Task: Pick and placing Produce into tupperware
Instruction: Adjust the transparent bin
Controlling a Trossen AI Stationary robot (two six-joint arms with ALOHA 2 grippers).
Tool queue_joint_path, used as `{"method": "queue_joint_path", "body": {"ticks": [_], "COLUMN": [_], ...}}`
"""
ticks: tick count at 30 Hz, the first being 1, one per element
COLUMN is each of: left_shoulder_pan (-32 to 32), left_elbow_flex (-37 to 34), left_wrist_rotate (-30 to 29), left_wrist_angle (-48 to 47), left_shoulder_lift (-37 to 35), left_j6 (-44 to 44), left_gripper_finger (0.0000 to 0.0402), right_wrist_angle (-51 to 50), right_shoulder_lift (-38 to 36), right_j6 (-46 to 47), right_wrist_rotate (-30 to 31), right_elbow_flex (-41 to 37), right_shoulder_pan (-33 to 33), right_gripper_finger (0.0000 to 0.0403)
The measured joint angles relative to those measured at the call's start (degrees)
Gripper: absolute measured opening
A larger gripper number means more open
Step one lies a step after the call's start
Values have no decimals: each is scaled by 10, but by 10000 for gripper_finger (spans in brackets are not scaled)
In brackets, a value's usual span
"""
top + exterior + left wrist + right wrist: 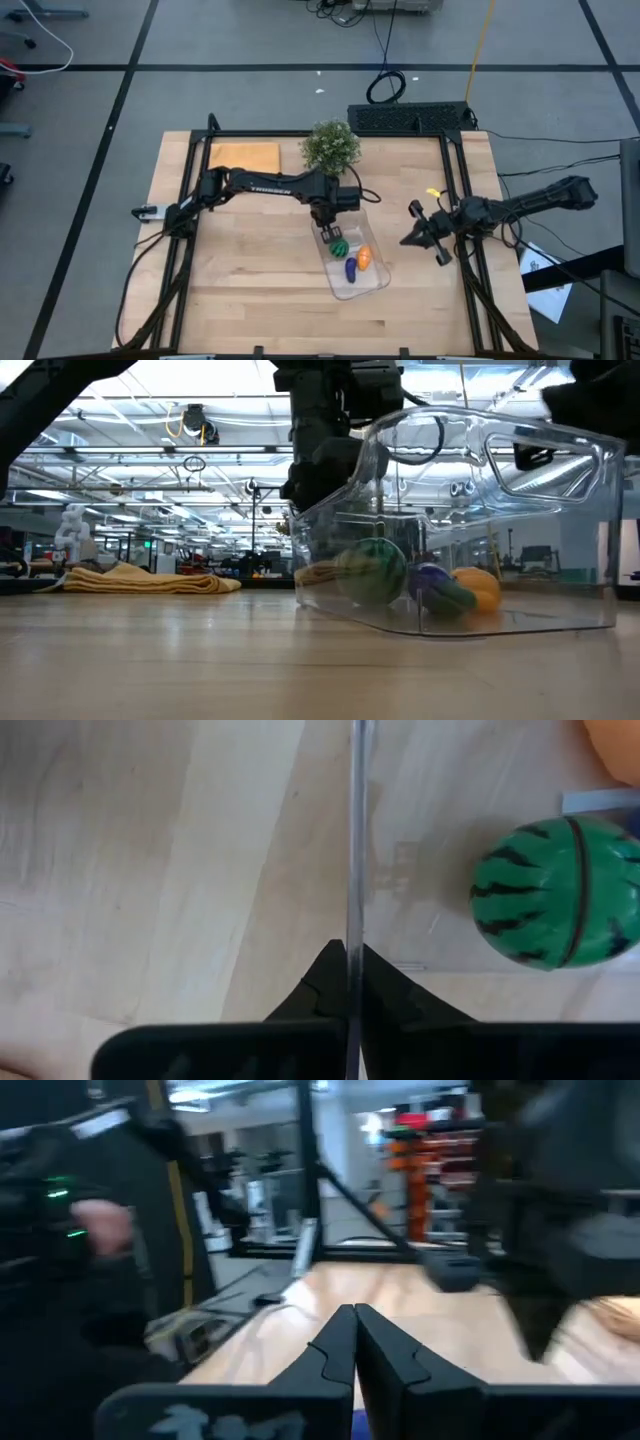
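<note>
The clear tupperware (368, 285) sits right of the table's middle; in the low view (540, 490) it stands close to the camera. Inside it lie the green striped ball (340, 245) (560, 890) (372, 570), the orange piece (365, 257) (478, 586) and the purple piece (351, 268) (430, 580). My left gripper (330, 228) (354, 948) reaches in from the left and is shut on the container's far-left wall. My right gripper (408, 240) (353, 1312) hovers to the container's right near the right frame rail, shut and holding nothing. My left gripper pinches the tupperware's thin clear wall (355, 870) at its far-left end, one finger inside the container and one outside. The fingers come from above, pointing down, beside the green ball. The container's base looks to be on the table.
A bushy potted plant (330, 147) stands just beyond the left gripper. A folded yellow-orange cloth (245, 156) (150, 580) lies at the far left. Black frame rails (455, 190) run along both sides. A black keyboard (410, 118) sits at the far edge.
</note>
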Motion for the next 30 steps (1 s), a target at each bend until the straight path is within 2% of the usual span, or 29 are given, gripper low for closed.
{"method": "queue_joint_path", "body": {"ticks": [4, 7, 13, 19, 25, 30], "left_shoulder_pan": [9, 11, 0, -21, -42, -58], "left_elbow_flex": [0, 0, 0, 0, 0, 0], "left_wrist_rotate": [-3, -10, -16, -42, -79, -101], "left_wrist_angle": [-1, -4, -9, -13, -12, 14], "left_shoulder_lift": [0, 0, 0, 0, 0, 0], "left_j6": [-23, -48, -98, -162, -227, -244], "left_gripper_finger": [1, 1, 0, 0, 0, 0], "right_wrist_angle": [-2, -4, -19, -25, -23, -23], "right_shoulder_lift": [11, 24, 43, 49, 49, 49], "right_j6": [-25, -26, -14, -10, -10, -10], "right_wrist_rotate": [-8, 12, 66, 68, 68, 68], "right_elbow_flex": [7, 9, 10, 11, 12, 12], "right_shoulder_pan": [41, 57, 63, 63, 63, 63], "right_gripper_finger": [0, 11, 70, 114, 125, 125]}}
